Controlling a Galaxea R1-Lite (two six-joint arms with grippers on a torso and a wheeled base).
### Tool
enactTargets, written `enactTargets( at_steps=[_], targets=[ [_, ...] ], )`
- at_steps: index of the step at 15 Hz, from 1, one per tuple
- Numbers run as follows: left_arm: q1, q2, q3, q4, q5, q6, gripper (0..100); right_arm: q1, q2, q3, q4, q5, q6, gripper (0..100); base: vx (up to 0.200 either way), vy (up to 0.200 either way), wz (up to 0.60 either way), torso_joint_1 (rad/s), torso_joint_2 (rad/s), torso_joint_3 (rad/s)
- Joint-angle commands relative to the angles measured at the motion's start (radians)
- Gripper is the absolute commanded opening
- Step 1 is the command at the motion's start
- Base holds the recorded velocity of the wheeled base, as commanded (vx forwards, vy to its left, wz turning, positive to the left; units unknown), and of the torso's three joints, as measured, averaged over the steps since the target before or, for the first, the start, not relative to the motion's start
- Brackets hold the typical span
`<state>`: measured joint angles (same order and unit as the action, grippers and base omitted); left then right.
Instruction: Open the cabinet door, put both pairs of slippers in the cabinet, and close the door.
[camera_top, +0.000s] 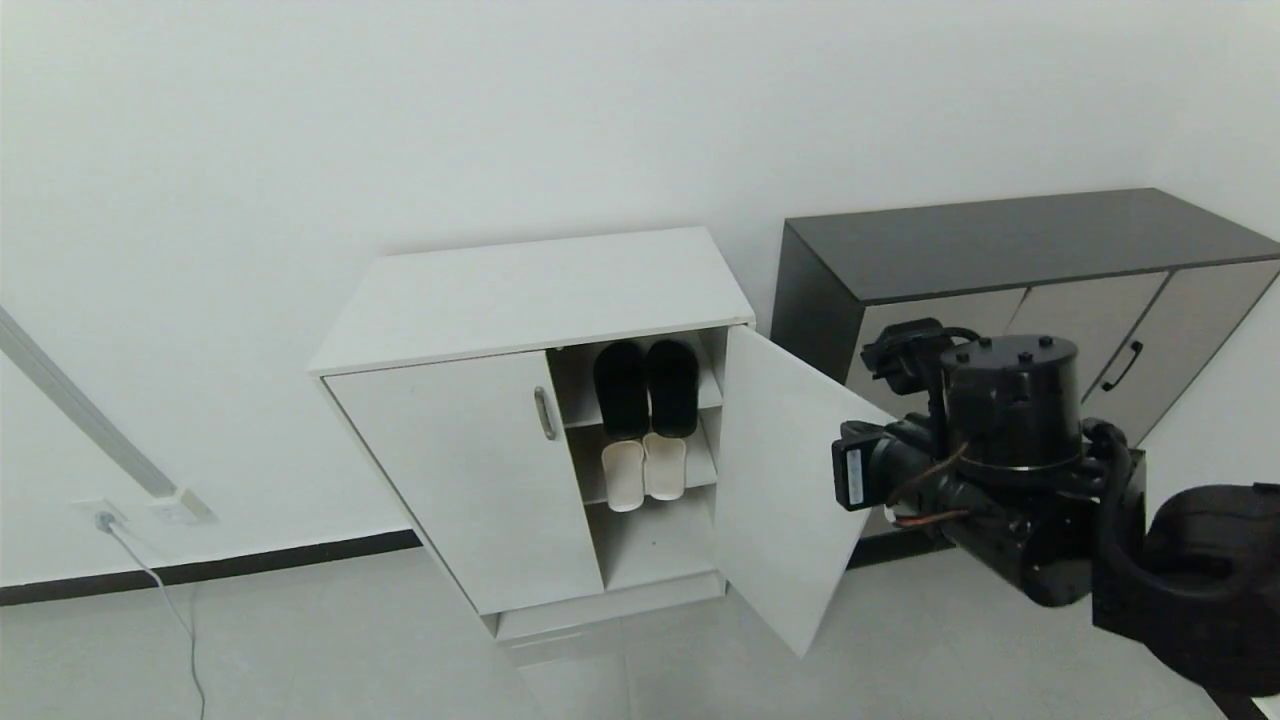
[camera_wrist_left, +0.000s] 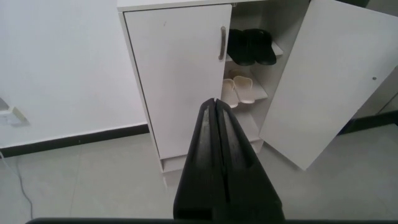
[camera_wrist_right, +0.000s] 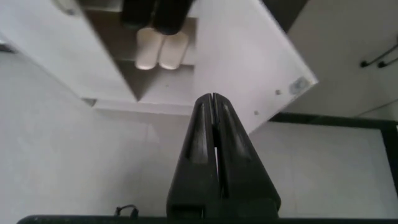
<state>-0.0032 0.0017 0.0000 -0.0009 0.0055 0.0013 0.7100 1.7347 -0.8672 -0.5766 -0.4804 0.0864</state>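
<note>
Both pairs of slippers are in the white cabinet (camera_top: 520, 290). The black slippers (camera_top: 646, 388) lie side by side on the upper shelf, and the white slippers (camera_top: 644, 470) lie just under them on the middle shelf. So the step in hand, as I judge it, is the closing of the open door (camera_top: 780, 480).

The right pincer (camera_wrist_right: 213, 98) is narrow, its two fingers pressed together with only a thin slit between them, and it holds nothing. The open door lies directly ahead of its tips, a little apart, with no contact that I can see. The panel stands upright, so its long axis is vertical. Its hinge side is at the cabinet, farther from the pincer, and its free edge is the nearer one. The shelves with the slippers are to the left of the door as seen from this pincer, so a push on the outer face toward them would probably swing the panel shut.

The left pincer (camera_wrist_left: 215, 102) is also narrow and empty. It points at the closed door (camera_top: 470, 470) with its handle (camera_top: 545, 413), and the open door is off to its side and well apart. The right arm is therefore the nearer one for this move.

A dark sideboard (camera_top: 1000, 240) stands behind the right arm.
</note>
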Motion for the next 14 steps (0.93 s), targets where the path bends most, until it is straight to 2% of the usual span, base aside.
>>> enactTargets(
  at_steps=[1, 2, 4, 8, 10, 14],
  targets=[
    [0.0, 0.001, 0.0, -0.001, 0.001, 0.0, 0, -0.07, 0.071, -0.07, 0.001, 0.026, -0.013, 0, 0.0, 0.0, 0.0, 0.0, 0.0, 0.0],
    [0.0, 0.001, 0.0, -0.001, 0.001, -0.001, 0, -0.119, 0.106, -0.15, 0.007, 0.056, -0.043, 0, 0.0, 0.0, 0.0, 0.0, 0.0, 0.0],
    [0.0, 0.001, 0.0, -0.001, 0.001, -0.001, 0, -0.161, 0.146, -0.233, 0.014, 0.072, -0.068, 0, 0.0, 0.0, 0.0, 0.0, 0.0, 0.0],
    [0.0, 0.0, 0.0, -0.001, 0.001, -0.001, 0, -0.245, 0.218, -0.415, 0.159, 0.152, -0.068, 0, 0.0, 0.0, 0.0, 0.0, 0.0, 0.0],
    [0.0, 0.001, 0.0, -0.001, 0.001, -0.003, 0, -0.28, 0.279, -0.478, 0.164, 0.171, -0.063, 0, 0.0, 0.0, 0.0, 0.0, 0.0, 0.0],
    [0.0, 0.001, 0.0, -0.001, 0.001, -0.003, 0, -0.317, 0.368, -0.518, 0.155, 0.204, -0.06, 0, 0.0, 0.0, 0.0, 0.0, 0.0, 0.0]
  ],
)
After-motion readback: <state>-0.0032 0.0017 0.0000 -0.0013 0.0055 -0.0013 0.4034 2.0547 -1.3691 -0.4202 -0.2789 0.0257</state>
